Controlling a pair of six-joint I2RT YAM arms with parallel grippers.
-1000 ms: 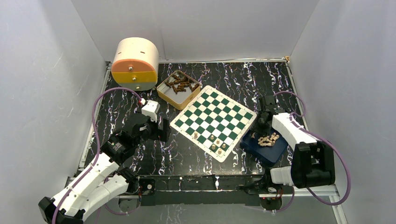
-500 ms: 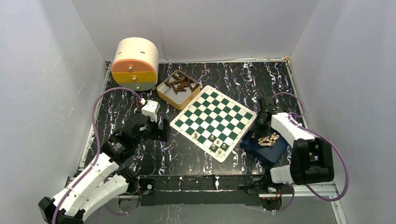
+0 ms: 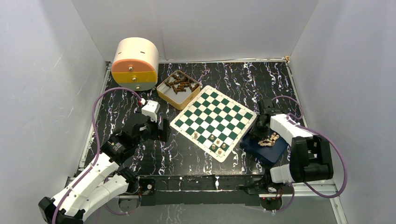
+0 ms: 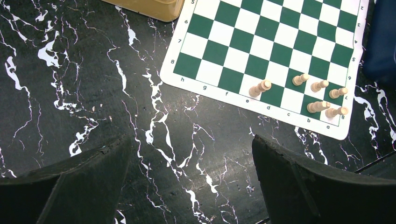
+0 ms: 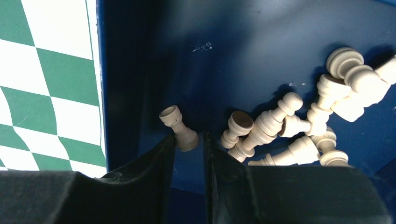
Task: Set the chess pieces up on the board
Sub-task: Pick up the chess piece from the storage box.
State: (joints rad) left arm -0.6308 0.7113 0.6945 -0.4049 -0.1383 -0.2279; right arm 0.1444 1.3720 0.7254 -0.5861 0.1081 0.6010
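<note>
Down in tray point(image 5: 154, 56), closes in on one piece's foot with right gripper point(image 5: 189, 140), jaws a touch narrower than a second ago. Holds left gripper point(image 4: 190, 140) wide, empty, beside board point(image 4: 261, 42). Likely lifts next, to join six pieces point(image 4: 319, 85) standing there.

Black marbled tabletop point(image 3: 224, 77), veined all over in white. Lying flat on it, turned corner-on to the near edge: green-and-white checked board point(image 3: 219, 114) with a white border. Just off the board's far-left side, a shallow tan tin point(image 3: 169, 99), close to the border. Beyond the tin, farther from the board and toward the back-left corner, a round cream box point(image 3: 135, 63) with an orange front. Along the board's right-hand side, a dark blue tray point(image 3: 261, 151), set just beside the white border.
</note>
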